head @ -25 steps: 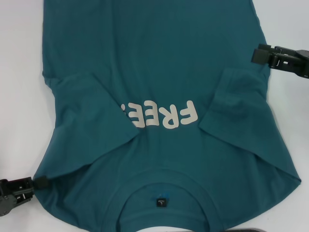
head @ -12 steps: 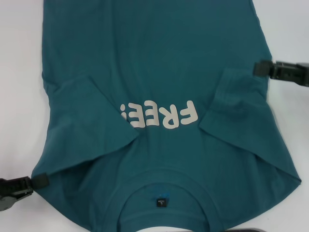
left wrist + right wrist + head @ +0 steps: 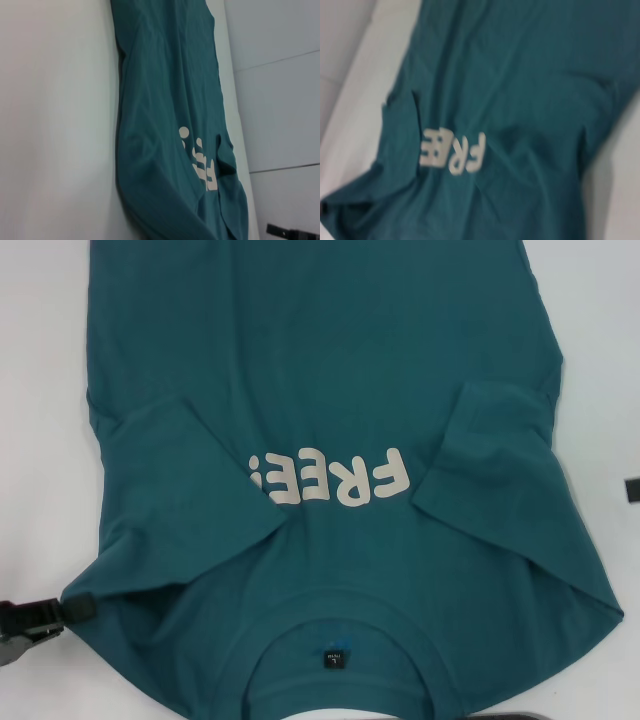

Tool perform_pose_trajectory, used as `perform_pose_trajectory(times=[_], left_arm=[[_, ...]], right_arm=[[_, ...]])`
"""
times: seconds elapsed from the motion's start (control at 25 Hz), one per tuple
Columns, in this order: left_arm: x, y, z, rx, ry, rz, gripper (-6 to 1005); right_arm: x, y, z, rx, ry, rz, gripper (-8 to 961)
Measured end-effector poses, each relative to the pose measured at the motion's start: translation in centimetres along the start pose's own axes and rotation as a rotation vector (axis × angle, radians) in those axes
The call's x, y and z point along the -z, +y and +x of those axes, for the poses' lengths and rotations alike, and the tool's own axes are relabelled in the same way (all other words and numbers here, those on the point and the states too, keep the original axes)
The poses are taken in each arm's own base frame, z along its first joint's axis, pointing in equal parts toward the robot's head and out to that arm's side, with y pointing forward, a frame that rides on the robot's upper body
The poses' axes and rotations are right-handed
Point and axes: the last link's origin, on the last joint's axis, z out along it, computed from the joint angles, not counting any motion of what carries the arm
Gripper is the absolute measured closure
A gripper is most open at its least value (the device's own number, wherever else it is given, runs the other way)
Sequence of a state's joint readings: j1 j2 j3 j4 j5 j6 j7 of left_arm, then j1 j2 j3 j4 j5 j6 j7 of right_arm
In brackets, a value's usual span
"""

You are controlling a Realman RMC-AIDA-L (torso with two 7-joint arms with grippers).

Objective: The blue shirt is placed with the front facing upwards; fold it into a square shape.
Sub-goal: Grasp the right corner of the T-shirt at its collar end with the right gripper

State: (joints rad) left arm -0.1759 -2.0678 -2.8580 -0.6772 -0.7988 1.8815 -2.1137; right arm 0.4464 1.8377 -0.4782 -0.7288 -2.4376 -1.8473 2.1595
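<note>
On the white worktop (image 3: pixel 40 440) the blue shirt (image 3: pixel 330 360) lies spread flat with its front up, the collar (image 3: pixel 340 625) nearest the robot and the cream "FREE!" print (image 3: pixel 330 478) across the chest. Both short sleeves are already turned inward over the body, the left sleeve (image 3: pixel 180 455) and the right sleeve (image 3: pixel 495 450) lying on either side of the print, so the sleeve stage looks done and the lengthwise folding is the step in hand. The left hand (image 3: pixel 75 610) sits low at the shirt's left shoulder edge, its dark fingertips pinching the cloth. Of the right hand (image 3: pixel 632 489) only a dark sliver shows at the head view's far right edge, well apart from the shirt, and its fingers cannot be judged. The next move probably calls for both hands to take hold of one end of the shirt at matching points and carry it evenly over the other, keeping the tucked sleeves from sliding out.
</note>
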Motion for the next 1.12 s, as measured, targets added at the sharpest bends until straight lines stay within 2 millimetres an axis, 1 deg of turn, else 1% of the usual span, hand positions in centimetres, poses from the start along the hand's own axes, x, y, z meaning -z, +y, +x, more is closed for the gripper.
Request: perform_pose_trajectory(times=[0.12,0.32,0.64,0.8,1.12], left_arm=[[-0.3,0.0,0.4,-0.009,0.001,0.007,962],[-0.8,0.0,0.9,-0.021,-0.003,0.018,961],[-0.8,-0.2,1.4,-0.029,0.007,0.038,961],[-0.8,-0.2,1.6,-0.035,0.008,0.043,961],[-0.8,-0.2,1.9,-0.034,0.009,0.048,962]], right_arm=[[0.7,-0.1,0.3,-0.001,0.065,0.040,37],[0.7,0.3,0.8,-0.008,0.165,0.041,38],[-0.2,0.5,2.0,-0.026,0.209,0.002,39],[-0.4,0.3,2.7,-0.057,0.215,-0.003,41],[-1.3,-0.4,3.6,-0.101,0.249,0.027,45]])
